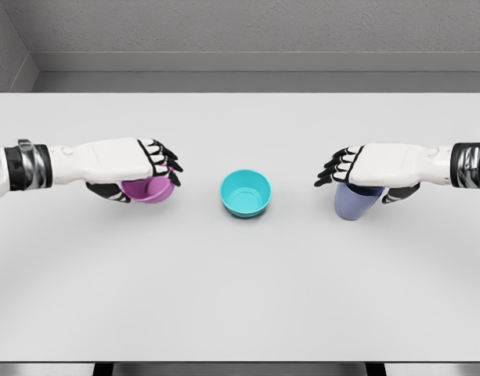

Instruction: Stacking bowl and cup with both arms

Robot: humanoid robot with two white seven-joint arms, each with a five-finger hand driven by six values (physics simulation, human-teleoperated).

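A teal bowl (245, 193) sits upright and alone near the middle of the white table (240, 298). To its left a pink bowl (150, 189) is gripped by the left hand (122, 166), which lies over it palm down, with the dark fingers (163, 159) curling over the rim nearest the teal bowl. To its right a blue cup (355, 200) is held by the right hand (380, 167), also palm down from above; only the cup's lower body shows under the palm. Whether the pink bowl and the cup rest on the table or hang just above it cannot be told.

Bare tabletop separates the teal bowl from both held pieces. A broad open stretch runs to the near edge, a narrower one to the far edge by the grey wall (247, 31).

Both forearms reach in level from the sides, wrists straight, fingertips pointing inward.

Count: two bowls, one cup, two hands.
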